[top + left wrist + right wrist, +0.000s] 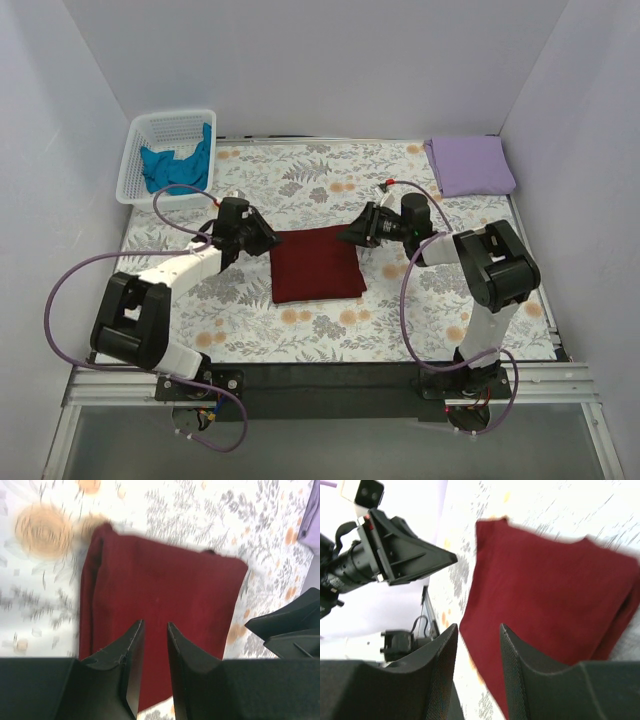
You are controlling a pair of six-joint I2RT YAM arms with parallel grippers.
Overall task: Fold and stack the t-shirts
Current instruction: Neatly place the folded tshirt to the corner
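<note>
Top view: folded red shirt (315, 263) in the middle, between left gripper (262, 240) and right gripper (352, 233); purple shirt (470, 165) far right; teal shirt (178, 165) in basket (172, 114), far left.
Left wrist: jaws a little apart, empty, over red shirt.
Right wrist: jaws apart, empty, over red shirt.

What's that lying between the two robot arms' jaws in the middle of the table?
A folded maroon t-shirt lies there, flat on the floral cloth. The top view shows it most clearly, with one arm at each side.
</note>
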